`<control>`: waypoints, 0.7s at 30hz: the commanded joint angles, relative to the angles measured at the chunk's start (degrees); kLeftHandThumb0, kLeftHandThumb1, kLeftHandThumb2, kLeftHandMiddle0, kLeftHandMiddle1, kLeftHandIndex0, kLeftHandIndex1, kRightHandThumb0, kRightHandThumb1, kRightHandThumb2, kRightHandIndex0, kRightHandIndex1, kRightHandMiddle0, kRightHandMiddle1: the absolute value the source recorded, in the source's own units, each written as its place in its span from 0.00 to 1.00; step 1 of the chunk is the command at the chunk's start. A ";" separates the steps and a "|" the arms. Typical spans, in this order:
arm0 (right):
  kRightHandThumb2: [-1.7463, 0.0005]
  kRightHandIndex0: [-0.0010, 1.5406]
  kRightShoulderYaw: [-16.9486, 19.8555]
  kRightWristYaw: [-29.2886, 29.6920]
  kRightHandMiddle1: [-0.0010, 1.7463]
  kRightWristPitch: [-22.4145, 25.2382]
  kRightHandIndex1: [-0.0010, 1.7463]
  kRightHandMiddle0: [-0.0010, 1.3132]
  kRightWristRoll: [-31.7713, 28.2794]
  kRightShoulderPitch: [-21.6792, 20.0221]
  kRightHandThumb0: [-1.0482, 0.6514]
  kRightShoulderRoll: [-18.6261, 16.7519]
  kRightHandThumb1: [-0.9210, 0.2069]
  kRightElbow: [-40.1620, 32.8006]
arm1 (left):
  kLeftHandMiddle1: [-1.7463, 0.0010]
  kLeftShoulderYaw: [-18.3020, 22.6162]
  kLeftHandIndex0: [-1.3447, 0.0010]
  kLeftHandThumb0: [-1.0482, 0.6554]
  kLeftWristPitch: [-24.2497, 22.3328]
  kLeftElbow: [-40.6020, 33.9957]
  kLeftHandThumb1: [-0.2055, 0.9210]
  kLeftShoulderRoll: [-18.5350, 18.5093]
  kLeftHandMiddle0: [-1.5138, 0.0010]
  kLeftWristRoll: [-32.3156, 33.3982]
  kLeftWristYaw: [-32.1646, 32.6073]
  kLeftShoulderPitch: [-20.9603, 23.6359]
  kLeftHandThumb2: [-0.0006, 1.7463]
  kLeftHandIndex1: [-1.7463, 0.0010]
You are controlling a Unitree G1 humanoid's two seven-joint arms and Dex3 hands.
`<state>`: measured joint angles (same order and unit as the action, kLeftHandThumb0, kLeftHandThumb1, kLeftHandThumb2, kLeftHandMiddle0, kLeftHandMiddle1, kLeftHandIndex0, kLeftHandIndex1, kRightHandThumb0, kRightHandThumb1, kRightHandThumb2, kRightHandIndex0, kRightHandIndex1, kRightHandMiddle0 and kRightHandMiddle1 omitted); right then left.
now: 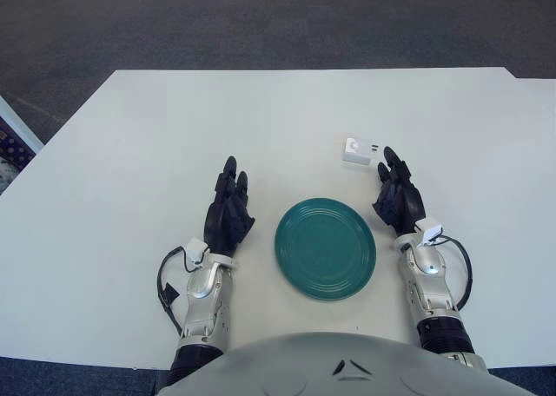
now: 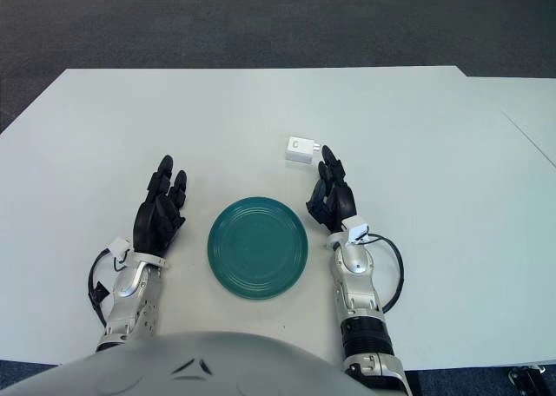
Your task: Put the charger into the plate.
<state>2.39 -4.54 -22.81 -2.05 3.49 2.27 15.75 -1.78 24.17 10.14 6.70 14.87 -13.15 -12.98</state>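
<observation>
White rectangular table, bearing all items. Round teal ceramic plate, lying between the two hands and holding nothing. Left hand, black, fingers extended and relaxed, grasping nothing, just left of the plate. Right hand, black, fingers likewise extended and unloaded, fingertips just short of the small white boxy plastic charger. The charger lies ahead and slightly left of those fingertips, beyond the plate, long axis roughly crosswise; the right hand is clearly nearer.
</observation>
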 commanded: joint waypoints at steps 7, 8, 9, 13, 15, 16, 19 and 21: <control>0.41 0.02 0.17 -1.10 0.05 2.98 0.00 0.00 -0.94 1.91 0.10 0.20 0.00 1.90 | 1.00 0.18 1.00 0.00 -2.97 4.52 1.00 0.76 0.98 0.11 0.09 -2.09 0.53 0.97; 0.41 0.02 0.21 -1.12 0.05 3.00 0.00 0.00 -1.01 1.88 0.10 0.25 0.00 1.92 | 1.00 0.16 1.00 0.00 -3.01 4.49 1.00 0.76 0.98 0.19 -0.01 -2.06 0.53 0.97; 0.41 0.02 0.22 -1.09 0.05 2.98 0.00 0.00 -0.98 1.83 0.10 0.33 0.00 2.00 | 1.00 -0.07 1.00 0.00 -2.89 4.09 1.00 0.79 0.98 0.16 -0.14 -2.32 0.53 0.97; 0.41 0.02 0.29 -1.18 0.05 2.90 0.00 0.00 -1.02 1.65 0.10 0.52 0.00 2.30 | 1.00 -0.51 1.00 0.00 -2.61 3.35 1.00 0.91 0.98 -0.22 0.11 -2.79 0.53 0.98; 0.40 0.02 0.36 -1.40 0.05 2.74 0.00 0.00 -1.24 1.51 0.10 0.59 0.00 2.55 | 1.00 -0.41 1.00 0.00 -2.65 3.36 1.00 0.90 0.98 -0.62 0.70 -2.55 0.53 0.98; 0.40 0.02 0.39 -1.47 0.05 2.69 0.00 0.00 -1.31 1.48 0.10 0.63 0.00 2.61 | 1.00 -0.39 1.00 0.00 -2.66 3.38 1.00 0.91 0.98 -0.73 0.85 -2.48 0.53 0.98; 0.40 0.02 0.61 -1.43 0.05 2.32 0.00 0.00 -1.51 0.98 0.10 0.66 0.00 2.84 | 1.00 -0.20 1.00 0.00 -2.23 4.64 1.00 0.68 0.98 -1.16 0.81 -1.75 0.53 0.98; 0.40 0.03 1.18 -1.45 0.06 3.13 0.00 0.00 -1.87 0.44 0.11 1.21 0.00 1.82 | 1.00 -0.13 1.00 0.00 -2.13 4.88 1.00 0.66 0.98 -1.08 0.57 -1.66 0.53 0.98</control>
<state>2.98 -5.88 -22.80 -3.50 3.11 2.94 16.01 -2.18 23.88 10.33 6.69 14.00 -12.99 -12.69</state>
